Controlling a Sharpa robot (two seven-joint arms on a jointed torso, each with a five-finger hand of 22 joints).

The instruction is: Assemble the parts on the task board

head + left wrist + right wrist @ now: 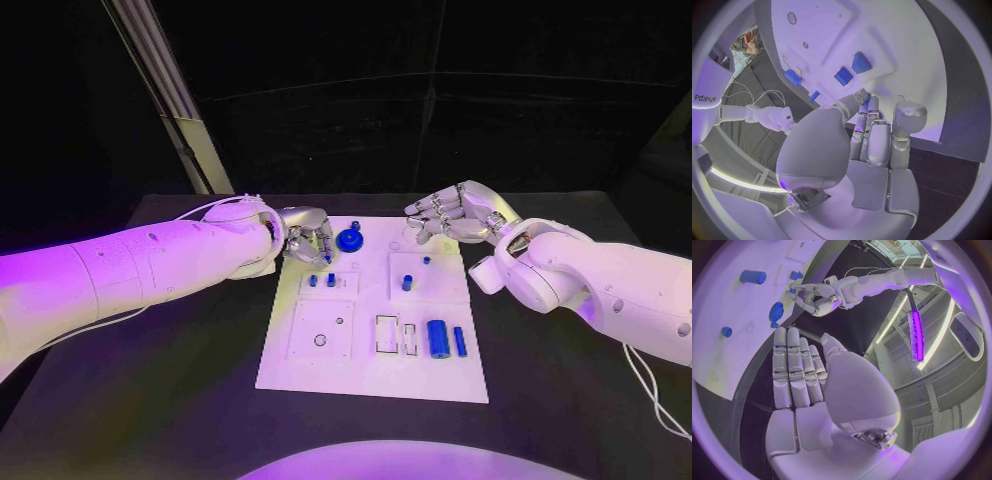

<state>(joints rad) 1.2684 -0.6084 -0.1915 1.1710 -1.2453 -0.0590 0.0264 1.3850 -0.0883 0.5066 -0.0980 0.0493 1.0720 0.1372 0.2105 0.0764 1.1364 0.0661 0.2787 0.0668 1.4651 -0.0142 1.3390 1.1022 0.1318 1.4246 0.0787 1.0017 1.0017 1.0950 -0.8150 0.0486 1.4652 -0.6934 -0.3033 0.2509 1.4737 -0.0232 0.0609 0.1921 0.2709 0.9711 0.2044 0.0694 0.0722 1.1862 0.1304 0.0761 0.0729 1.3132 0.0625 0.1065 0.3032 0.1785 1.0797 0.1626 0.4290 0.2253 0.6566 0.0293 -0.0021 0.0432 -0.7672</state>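
The white task board (372, 372) lies in the middle of the black table. A blue gear (348, 243) sits near its far edge, and also appears in the right wrist view as the gear (776, 312). Two small blue pegs (322, 281) stand on the left part, a blue piece (408, 281) in the middle, and two blue cylinders (449, 341) lie at the near right. My left hand (306, 240) hovers at the board's far left corner, just left of the gear, holding a small blue peg; the fingers (873, 135) point at the board. My right hand (454, 215) hovers over the far right corner, fingers (795, 370) stretched, empty.
Black table (173, 400) surrounds the board on all sides. A rectangular slot (387, 335) and a square recess with a ring (320, 338) mark the board's near half. A pale pole (173, 100) rises behind the table's far left corner.
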